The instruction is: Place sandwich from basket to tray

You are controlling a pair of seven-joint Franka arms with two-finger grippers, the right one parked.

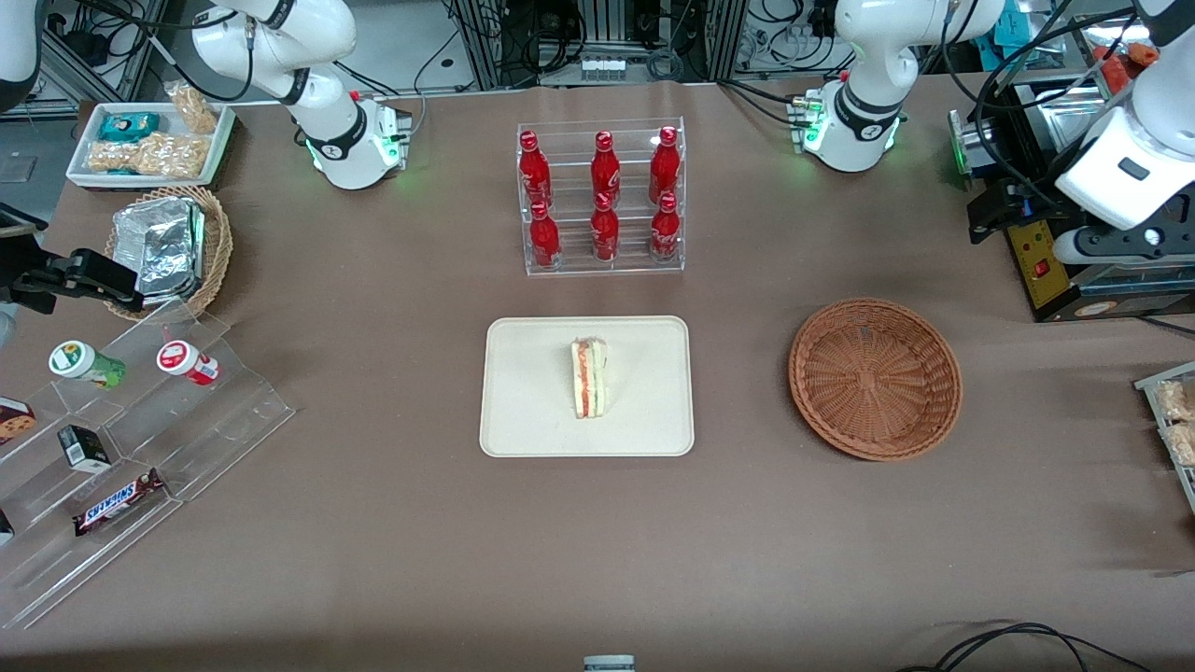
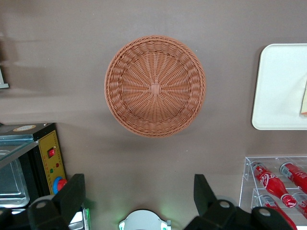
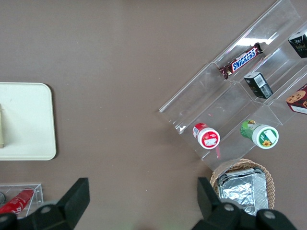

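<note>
The sandwich [image 1: 590, 378] lies on the cream tray [image 1: 532, 392] in the middle of the table, its orange-red and green filling edge up. Only a sliver of the sandwich [image 2: 304, 100] shows at the rim of the left wrist view, on the tray [image 2: 278, 86]. The reddish-brown wicker basket [image 1: 875, 378] sits beside the tray toward the working arm's end, and the basket [image 2: 155, 86] has nothing in it. My left gripper [image 1: 1046, 229] hangs high above the table, farther from the front camera than the basket. The gripper [image 2: 138, 184] is open, with nothing between its fingers.
A clear rack of red bottles [image 1: 602, 196] stands farther from the front camera than the tray. A stepped acrylic stand with snacks [image 1: 140, 420], a tan basket of foil packs [image 1: 168, 247] and a white snack tray [image 1: 149, 140] are at the parked arm's end. A black-and-yellow box [image 1: 1055, 271] sits off to one side of my gripper.
</note>
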